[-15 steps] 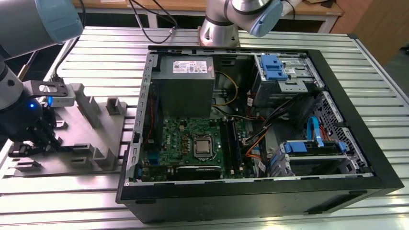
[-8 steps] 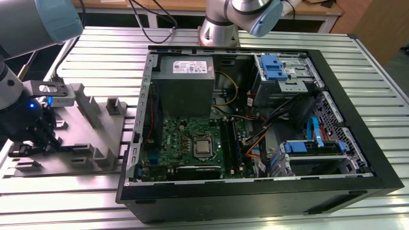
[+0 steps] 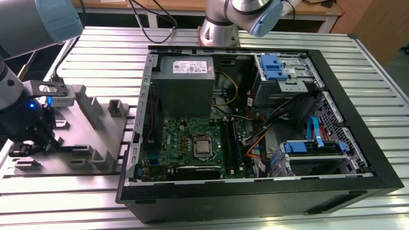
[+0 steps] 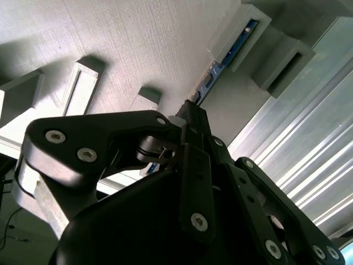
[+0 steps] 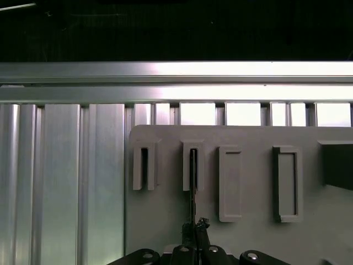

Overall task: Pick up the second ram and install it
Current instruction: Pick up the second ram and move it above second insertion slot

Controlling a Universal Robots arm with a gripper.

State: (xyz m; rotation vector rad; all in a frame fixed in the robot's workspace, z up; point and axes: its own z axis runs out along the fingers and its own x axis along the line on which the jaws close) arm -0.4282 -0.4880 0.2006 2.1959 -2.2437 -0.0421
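The white label (image 3: 192, 66) on the grey power-supply box (image 3: 185, 91) carries print too small to read.

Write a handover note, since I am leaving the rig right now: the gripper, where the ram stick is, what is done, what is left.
The gripper is shut on the second ram, low over the grey fixture at the exterior view's left.
The second ram stands on edge in a slot of the fixture.
Done: the stick is grasped.
Left: it is not yet lifted out of the slot, nor seated on the green motherboard in the open case.
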